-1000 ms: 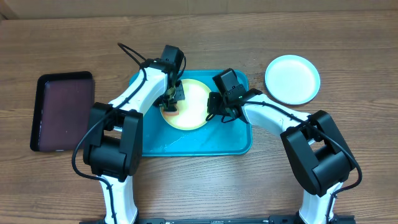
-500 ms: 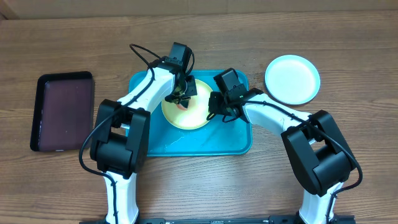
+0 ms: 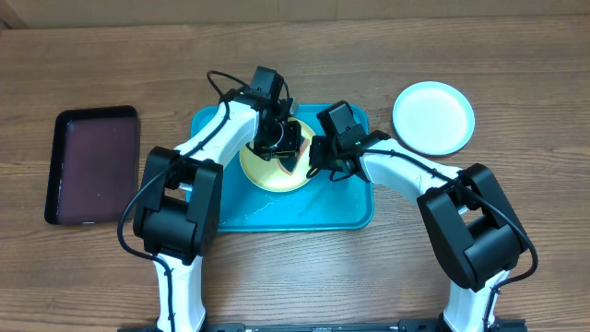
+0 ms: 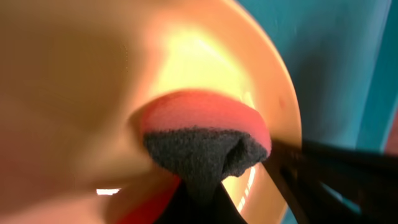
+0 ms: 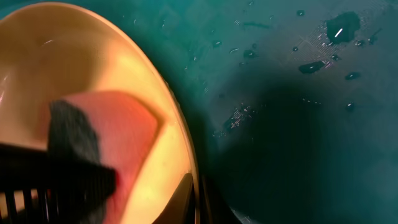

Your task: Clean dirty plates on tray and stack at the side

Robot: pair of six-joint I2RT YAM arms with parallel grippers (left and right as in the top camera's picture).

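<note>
A yellow-green rimmed plate [image 3: 263, 171] lies on the turquoise tray [image 3: 230, 208]. My left gripper [image 3: 282, 146] is shut on a red sponge with a dark scouring pad [image 4: 205, 134] and presses it onto the plate's right half [image 4: 186, 56]. My right gripper [image 3: 315, 159] is shut on the plate's right rim, and its jaws [image 5: 198, 200] pinch the rim edge [image 5: 177, 134]. The sponge also shows in the right wrist view [image 5: 109, 134]. A pale blue-rimmed white plate [image 3: 433, 118] lies on the table to the right of the tray.
A dark maroon-black tray [image 3: 92, 166] lies at the far left on the wooden table. Water drops lie on the turquoise tray floor [image 5: 311, 62]. Both arms cross over the tray's back half.
My left gripper has moved the sponge from the plate's left side across to its right side. The right gripper and the plate have stayed in place.
</note>
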